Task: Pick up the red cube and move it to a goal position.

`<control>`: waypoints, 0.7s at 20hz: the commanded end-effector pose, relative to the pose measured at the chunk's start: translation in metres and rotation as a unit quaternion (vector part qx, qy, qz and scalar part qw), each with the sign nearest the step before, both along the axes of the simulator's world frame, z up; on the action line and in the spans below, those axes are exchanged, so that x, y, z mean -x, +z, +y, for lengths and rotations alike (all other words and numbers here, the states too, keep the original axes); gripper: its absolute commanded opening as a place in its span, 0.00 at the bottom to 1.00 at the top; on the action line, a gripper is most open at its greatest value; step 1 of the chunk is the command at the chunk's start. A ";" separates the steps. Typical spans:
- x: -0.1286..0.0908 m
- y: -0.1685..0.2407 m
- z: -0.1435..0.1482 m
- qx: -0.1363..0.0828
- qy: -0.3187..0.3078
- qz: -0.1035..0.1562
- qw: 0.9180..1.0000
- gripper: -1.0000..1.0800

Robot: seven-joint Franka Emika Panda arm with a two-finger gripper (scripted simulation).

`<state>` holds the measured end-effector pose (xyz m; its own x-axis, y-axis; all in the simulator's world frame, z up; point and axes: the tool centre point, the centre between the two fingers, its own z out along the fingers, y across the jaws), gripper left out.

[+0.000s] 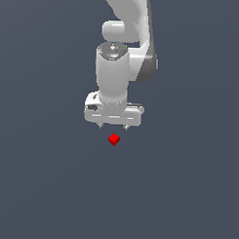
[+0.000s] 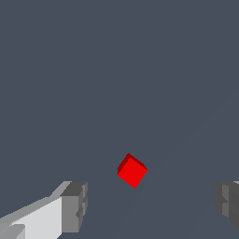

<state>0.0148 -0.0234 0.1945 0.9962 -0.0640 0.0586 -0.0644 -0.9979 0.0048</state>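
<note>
The red cube [image 1: 114,139] is a small bright red block lying on the dark grey floor, just below the white gripper [image 1: 113,127] in the exterior view. The gripper points downward with its two short fingertips spread apart, open and holding nothing. In the wrist view the red cube [image 2: 132,171] sits turned at an angle on the floor, beyond the gap between the two grey fingers [image 2: 74,206], apart from both. The gripper [image 2: 151,205] is wide open around empty space.
The white arm [image 1: 125,48] rises from the gripper toward the top of the exterior view. Everything else is plain dark grey floor [image 1: 50,187].
</note>
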 end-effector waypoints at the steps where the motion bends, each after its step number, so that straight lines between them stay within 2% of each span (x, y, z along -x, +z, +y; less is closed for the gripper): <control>1: 0.000 0.000 0.000 0.000 0.000 0.000 1.000 0.96; 8: 0.002 -0.010 -0.001 -0.001 -0.018 0.001 1.000 0.96; 14: 0.008 -0.034 -0.003 -0.002 -0.061 0.005 0.998 0.96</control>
